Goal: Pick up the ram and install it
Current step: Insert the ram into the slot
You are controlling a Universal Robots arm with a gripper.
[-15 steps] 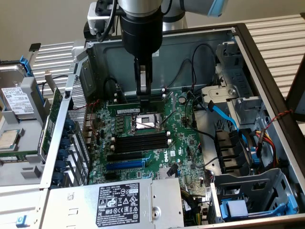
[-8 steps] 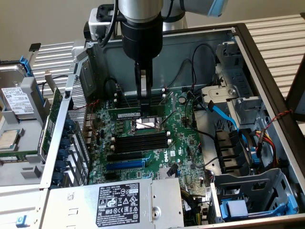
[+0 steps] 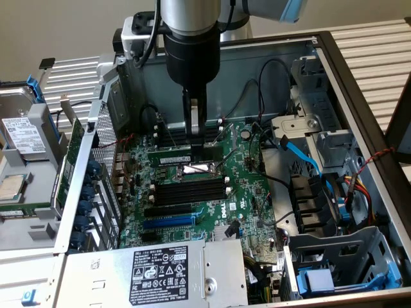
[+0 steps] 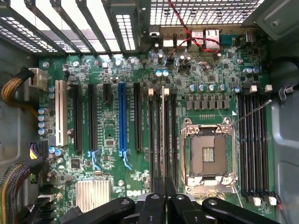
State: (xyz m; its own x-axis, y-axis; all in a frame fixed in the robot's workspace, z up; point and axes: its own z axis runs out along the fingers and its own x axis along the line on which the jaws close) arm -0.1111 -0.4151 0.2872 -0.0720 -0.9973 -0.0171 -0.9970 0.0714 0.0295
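As the claw (image 3: 196,146) stands clamped on the ram (image 3: 170,156) | likely light, stiff, fragile | hold bare edges, not chips.

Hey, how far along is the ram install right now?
Done: the pick-up, it seems. The gripper has its jaws shut on the ram. In hand: the stick is held on edge at the memory slots beside the CPU socket. Left: seating it. I can't tell whether it has entered a slot.
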